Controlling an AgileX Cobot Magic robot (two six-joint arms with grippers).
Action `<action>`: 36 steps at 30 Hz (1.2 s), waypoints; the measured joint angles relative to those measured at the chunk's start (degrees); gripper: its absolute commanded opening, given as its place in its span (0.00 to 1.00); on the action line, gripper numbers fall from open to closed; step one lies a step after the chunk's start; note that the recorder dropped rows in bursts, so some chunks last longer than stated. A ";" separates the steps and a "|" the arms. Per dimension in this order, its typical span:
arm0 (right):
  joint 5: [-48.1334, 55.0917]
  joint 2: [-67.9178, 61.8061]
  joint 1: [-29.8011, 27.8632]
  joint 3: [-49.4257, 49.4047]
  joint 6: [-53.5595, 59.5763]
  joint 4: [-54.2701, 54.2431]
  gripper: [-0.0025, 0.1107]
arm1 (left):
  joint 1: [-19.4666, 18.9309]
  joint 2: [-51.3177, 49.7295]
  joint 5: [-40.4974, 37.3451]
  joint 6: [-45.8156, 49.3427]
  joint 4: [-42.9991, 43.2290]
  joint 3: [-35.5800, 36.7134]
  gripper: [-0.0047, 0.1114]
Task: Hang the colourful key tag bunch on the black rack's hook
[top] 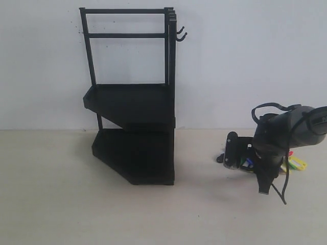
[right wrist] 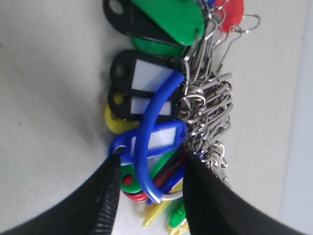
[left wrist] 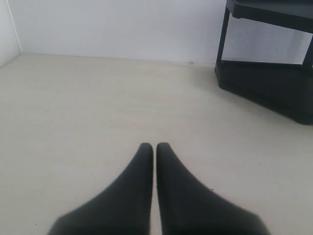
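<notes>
currently the right end effector [right wrist: 151,159] stands open, jaws straddling the blue sleeve [right wrist: 152,110] of the colourful key tag bunch [right wrist: 171,19] on the bench [top: 61,204]. grasping looks in hand; next it should close, lift high and cross open bench to the hook [top: 181,34] at the upper right edge of the black rack [top: 135,102]. left end effector [left wrist: 154,147] closed, empty.
</notes>
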State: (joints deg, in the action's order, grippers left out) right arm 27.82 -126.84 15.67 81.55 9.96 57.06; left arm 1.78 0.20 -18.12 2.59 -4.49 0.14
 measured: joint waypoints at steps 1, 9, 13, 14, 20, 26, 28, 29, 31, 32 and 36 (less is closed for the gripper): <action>-0.09 0.00 -0.22 0.00 -0.16 0.14 0.38 | 0.00 0.00 0.00 0.00 0.00 0.00 0.08; -0.47 0.00 -1.16 0.00 -0.64 0.48 0.38 | 0.00 0.00 0.00 0.00 0.00 0.00 0.08; -1.72 0.00 -1.16 0.00 -0.64 0.48 0.38 | 0.00 0.00 0.00 0.00 0.00 0.00 0.08; -1.88 0.00 -1.16 0.00 -0.75 0.51 0.38 | 0.00 0.00 0.00 0.00 0.00 0.00 0.08; -2.23 0.00 -1.16 0.00 -0.75 0.96 0.38 | 0.00 0.00 0.00 0.00 0.00 0.00 0.08; -3.03 0.00 -1.20 0.00 -0.75 0.96 0.38 | 0.00 0.00 0.00 0.00 0.00 0.00 0.08; -3.16 0.00 -1.20 0.00 -0.75 0.96 0.38 | 0.00 0.00 0.00 0.00 0.00 0.00 0.08; -3.16 0.00 -1.20 0.00 -0.75 0.96 0.38 | 0.00 0.00 0.00 0.00 0.00 0.00 0.08; -3.16 0.00 -1.20 0.00 -0.75 0.96 0.38 | 0.00 0.00 0.00 0.00 0.00 0.00 0.08; -3.16 0.00 -1.20 0.00 -0.75 0.96 0.38 | 0.00 0.00 0.00 0.00 0.00 0.00 0.08; -3.81 0.00 -1.20 0.00 -0.75 0.85 0.17 | 0.00 0.00 0.00 0.00 0.00 0.00 0.08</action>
State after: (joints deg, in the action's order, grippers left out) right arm 24.01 -126.84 14.48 81.55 9.21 57.91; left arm 1.78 0.20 -18.12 2.59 -4.49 0.14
